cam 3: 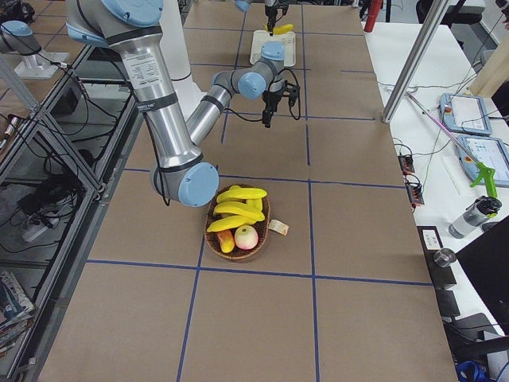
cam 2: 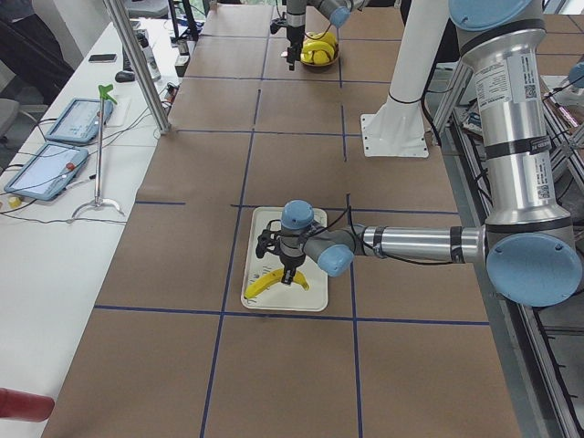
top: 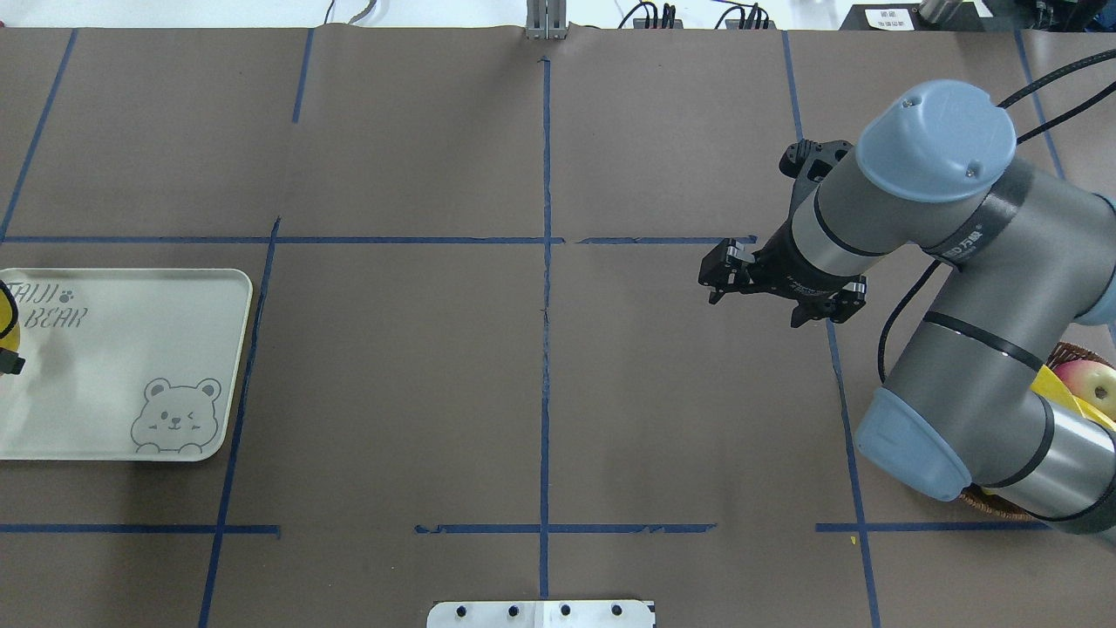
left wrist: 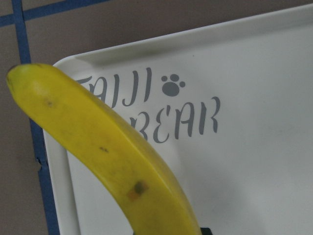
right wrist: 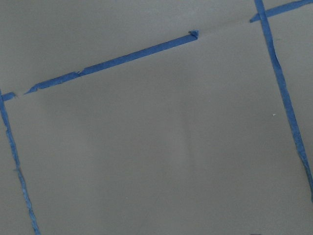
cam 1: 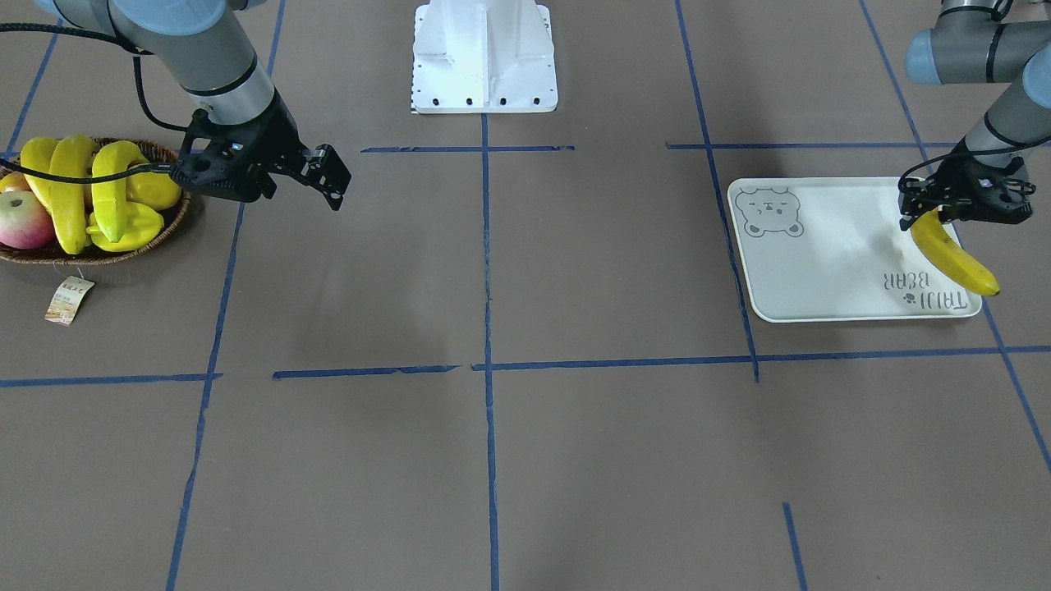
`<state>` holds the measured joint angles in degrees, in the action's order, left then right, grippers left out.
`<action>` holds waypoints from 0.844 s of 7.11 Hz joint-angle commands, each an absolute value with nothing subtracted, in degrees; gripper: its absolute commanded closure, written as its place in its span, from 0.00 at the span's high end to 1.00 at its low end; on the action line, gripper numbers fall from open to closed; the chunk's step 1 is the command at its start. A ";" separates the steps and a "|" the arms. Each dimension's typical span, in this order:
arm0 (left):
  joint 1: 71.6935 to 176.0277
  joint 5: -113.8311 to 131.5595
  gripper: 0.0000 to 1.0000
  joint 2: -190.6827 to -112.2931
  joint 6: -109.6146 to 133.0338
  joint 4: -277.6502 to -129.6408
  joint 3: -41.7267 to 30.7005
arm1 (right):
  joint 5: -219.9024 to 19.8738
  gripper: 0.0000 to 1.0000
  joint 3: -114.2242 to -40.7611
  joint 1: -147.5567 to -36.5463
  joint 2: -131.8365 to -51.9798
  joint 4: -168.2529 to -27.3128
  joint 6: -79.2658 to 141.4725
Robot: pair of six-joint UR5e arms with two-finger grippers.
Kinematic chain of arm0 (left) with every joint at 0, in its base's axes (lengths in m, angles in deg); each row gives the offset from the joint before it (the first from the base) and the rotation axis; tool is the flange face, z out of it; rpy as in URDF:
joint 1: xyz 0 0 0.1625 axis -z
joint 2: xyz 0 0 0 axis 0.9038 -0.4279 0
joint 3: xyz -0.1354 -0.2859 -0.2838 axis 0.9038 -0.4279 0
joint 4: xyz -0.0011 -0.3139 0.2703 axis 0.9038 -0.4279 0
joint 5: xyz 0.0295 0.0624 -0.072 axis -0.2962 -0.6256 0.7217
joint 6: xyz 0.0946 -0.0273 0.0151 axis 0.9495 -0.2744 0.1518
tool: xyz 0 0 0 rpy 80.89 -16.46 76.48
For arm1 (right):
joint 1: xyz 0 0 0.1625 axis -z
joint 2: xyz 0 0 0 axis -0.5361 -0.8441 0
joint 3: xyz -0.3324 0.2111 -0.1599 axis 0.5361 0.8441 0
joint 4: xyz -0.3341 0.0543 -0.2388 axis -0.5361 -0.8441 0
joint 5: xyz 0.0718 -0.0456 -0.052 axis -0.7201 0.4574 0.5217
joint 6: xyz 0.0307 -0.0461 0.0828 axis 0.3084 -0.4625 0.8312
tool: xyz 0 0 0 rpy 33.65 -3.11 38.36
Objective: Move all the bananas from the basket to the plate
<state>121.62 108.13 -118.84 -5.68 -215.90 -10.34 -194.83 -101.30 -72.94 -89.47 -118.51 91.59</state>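
A brown paper-covered table (cam 1: 575, 460), gridded with blue tape lines (cam 1: 486, 246), stands beside a white desk (cam 2: 55, 246) with tablets; a shallow oval dark brown wicker basket (cam 1: 98, 258) sits at the robot's right end, a flat rectangular white plate with a grey bear drawing (cam 1: 821, 271) at its left. The left arm bends down over the plate's lettered end, its left tool (cam 1: 932, 217) clamped on one long yellow banana (cam 1: 956, 261) slanting low over the plate, tip past the rim. The right arm reaches out beside the basket, where the other yellow bananas (cam 1: 70, 193) lie, its right tool (cam 1: 328, 176) above the table, jaws apart, holding nothing.
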 commanded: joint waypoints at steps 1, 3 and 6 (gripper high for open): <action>121.71 108.18 1.00 -118.62 -1.46 -216.83 -10.26 | -195.03 1.00 -101.48 -73.02 -89.51 -118.51 91.59; 122.40 110.62 1.00 -118.62 2.09 -216.22 -11.30 | -195.20 1.00 -101.57 -73.29 -89.69 -118.59 91.51; 125.31 114.07 1.00 -121.51 -0.26 -215.86 -14.38 | -195.29 1.00 -107.77 -74.77 -98.68 -118.51 81.45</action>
